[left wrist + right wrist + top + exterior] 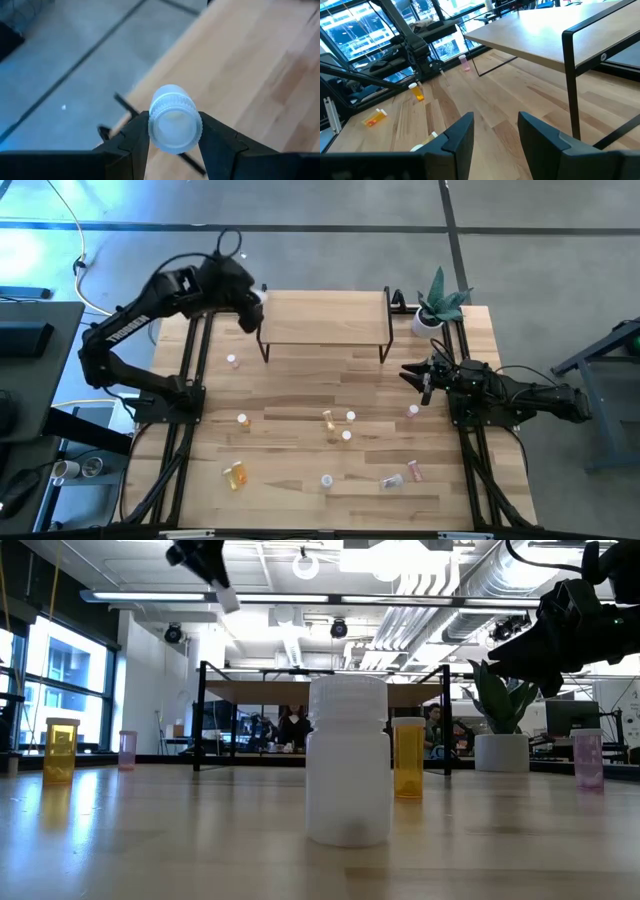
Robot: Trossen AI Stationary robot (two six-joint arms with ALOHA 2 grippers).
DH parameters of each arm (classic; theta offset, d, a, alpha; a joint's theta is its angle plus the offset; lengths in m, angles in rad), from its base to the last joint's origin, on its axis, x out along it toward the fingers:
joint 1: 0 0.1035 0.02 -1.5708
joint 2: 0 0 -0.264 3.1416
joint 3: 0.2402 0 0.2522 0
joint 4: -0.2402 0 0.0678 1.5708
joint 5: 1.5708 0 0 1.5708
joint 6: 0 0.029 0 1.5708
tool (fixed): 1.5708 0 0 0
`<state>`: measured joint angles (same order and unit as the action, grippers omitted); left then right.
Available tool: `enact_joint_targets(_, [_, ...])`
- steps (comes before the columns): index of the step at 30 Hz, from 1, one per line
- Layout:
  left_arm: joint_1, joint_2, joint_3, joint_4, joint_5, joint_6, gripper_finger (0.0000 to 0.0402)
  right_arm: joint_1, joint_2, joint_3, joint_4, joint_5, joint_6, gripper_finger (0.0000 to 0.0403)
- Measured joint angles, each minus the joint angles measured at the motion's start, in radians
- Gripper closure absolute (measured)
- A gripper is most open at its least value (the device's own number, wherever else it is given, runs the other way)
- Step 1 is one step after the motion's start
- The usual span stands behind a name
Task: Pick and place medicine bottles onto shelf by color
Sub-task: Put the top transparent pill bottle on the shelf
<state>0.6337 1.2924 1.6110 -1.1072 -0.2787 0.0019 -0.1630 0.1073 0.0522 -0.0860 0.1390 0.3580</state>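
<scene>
1. Nearest you on the wooden tabletop (300, 395), well in front of the shelf (325, 317), bottles lie scattered: a white bottle (347, 760) stands upright, an orange bottle (407, 757) behind it.
2. Your right gripper (420, 376) hovers off the shelf's right front corner, its jaws apart on nothing.
3. Your left gripper (252, 310) is at the shelf's left end, jaws clamped on a white-capped bottle (174, 120).
4. Beside the shelf's right end, a potted plant (437, 305), then, farther back, people seated under ceiling lights.

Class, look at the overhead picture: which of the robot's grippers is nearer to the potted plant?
Right. The right gripper sits empty just in front of the potted plant, off the shelf's right end. The left gripper, holding a white bottle, hovers at the shelf's far left corner.
</scene>
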Motion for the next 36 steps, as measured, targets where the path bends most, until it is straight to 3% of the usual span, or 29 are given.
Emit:
enact_joint_targets(9, [0.067, 0.196, 0.237, -0.006, 0.004, 0.007, 0.0267, 0.0, 0.0, 0.0, 0.0, 0.0, 0.0, 0.0258])
enact_joint_targets(15, [0.131, 0.357, 0.4, -0.149, 0.066, -0.036, 0.0267, 0.0, 0.0, 0.0, 0.0, 0.0, 0.0, 0.0258])
enact_joint_targets(22, [0.182, 0.491, 0.413, -0.258, 0.188, -0.068, 0.0268, 0.0, 0.0, 0.0, 0.0, 0.0, 0.0, 0.0258])
enact_joint_targets(36, [0.187, 0.646, 0.414, -0.325, 0.188, -0.13, 0.0268, 0.0, 0.0, 0.0, 0.0, 0.0, 0.0, 0.0258])
